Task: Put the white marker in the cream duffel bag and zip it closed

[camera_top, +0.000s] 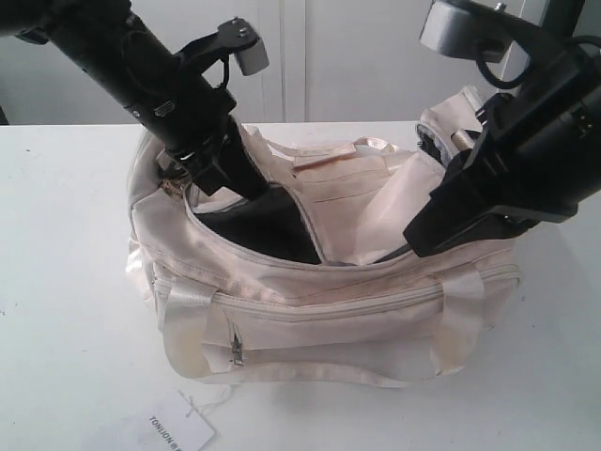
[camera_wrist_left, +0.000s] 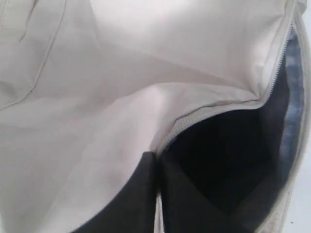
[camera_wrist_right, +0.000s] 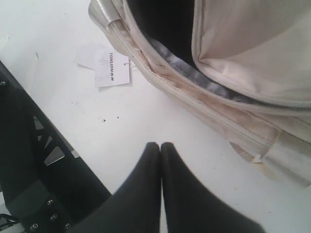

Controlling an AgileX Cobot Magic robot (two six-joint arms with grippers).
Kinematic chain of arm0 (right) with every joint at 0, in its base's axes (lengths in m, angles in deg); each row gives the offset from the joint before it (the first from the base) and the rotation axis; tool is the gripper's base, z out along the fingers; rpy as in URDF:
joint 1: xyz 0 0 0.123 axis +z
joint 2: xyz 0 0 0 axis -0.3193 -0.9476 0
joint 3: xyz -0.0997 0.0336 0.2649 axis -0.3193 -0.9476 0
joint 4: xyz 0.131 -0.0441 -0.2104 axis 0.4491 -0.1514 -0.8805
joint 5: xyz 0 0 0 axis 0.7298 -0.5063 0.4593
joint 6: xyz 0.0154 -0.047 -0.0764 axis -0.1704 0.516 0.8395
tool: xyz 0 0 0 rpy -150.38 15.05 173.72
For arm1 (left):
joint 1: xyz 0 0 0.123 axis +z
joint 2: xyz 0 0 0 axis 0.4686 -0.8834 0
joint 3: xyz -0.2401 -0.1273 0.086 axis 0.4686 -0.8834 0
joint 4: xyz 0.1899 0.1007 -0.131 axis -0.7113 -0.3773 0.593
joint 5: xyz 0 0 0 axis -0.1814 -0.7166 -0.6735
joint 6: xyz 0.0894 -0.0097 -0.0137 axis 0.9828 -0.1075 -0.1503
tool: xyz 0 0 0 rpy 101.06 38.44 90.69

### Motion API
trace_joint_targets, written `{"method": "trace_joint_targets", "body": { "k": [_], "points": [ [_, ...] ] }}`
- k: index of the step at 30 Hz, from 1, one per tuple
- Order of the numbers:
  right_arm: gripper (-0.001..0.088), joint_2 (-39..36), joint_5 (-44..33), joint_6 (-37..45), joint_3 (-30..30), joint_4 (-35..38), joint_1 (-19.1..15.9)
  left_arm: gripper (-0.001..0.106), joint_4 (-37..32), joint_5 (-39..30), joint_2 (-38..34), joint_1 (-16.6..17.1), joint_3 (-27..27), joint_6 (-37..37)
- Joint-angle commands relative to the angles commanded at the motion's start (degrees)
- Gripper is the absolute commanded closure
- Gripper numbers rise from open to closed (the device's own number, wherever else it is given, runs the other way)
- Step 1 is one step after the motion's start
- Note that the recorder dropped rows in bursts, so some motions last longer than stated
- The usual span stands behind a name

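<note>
The cream duffel bag [camera_top: 329, 319] sits on the white table with its top open and its black lining [camera_top: 272, 230] showing. My left gripper [camera_top: 246, 188] reaches into the opening at the bag's left end. In the left wrist view it [camera_wrist_left: 158, 158] is shut with nothing between the fingers, beside the cream fabric [camera_wrist_left: 97, 97]. My right gripper [camera_top: 423, 240] hangs at the bag's right end; over the bare table next to the bag [camera_wrist_right: 252, 48] it [camera_wrist_right: 160, 144] is shut with nothing in it. The white marker is out of view.
A white paper tag [camera_top: 178, 432] with black print lies on the table in front of the bag, and shows in the right wrist view [camera_wrist_right: 112, 68] too. A front pocket zip pull [camera_top: 238, 355] hangs on the bag's near side. A black frame [camera_wrist_right: 29, 160] borders the table.
</note>
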Motion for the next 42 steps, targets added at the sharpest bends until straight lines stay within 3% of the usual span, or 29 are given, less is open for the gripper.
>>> {"method": "trace_joint_targets", "body": {
  "k": [3, 7, 15, 19, 22, 28, 32, 42],
  "points": [
    [0.0868, 0.0, 0.0, 0.0, 0.0, 0.0, 0.0, 0.091, -2.49, -1.77, -0.23, 0.0, 0.0, 0.64],
    [0.0868, 0.0, 0.0, 0.0, 0.0, 0.23, 0.0, 0.055, -2.39, -1.47, -0.23, 0.0, 0.0, 0.32],
    [0.0868, 0.0, 0.0, 0.0, 0.0, 0.76, 0.0, 0.054, -1.25, -0.74, 4.05, 0.0, 0.0, 0.22],
    [0.0868, 0.0, 0.0, 0.0, 0.0, 0.76, 0.0, 0.058, -4.7, 5.92, 7.36, 0.0, 0.0, -4.68],
    [0.0868, 0.0, 0.0, 0.0, 0.0, 0.76, 0.0, 0.075, -12.28, 12.24, 7.99, 0.12, 0.0, -14.64],
    [0.0868, 0.0, 0.0, 0.0, 0.0, 0.76, 0.0, 0.105, -18.91, 12.54, 7.99, 0.12, 0.0, -21.49],
    [0.0868, 0.0, 0.0, 0.0, 0.0, 0.76, 0.0, 0.105, -19.59, 12.3, 7.99, 1.42, 0.0, -27.46],
    [0.0868, 0.0, 0.0, 0.0, 0.0, 0.76, 0.0, 0.105, -19.6, 7.5, 7.99, 9.93, 0.0, -40.6]
  ]
}}
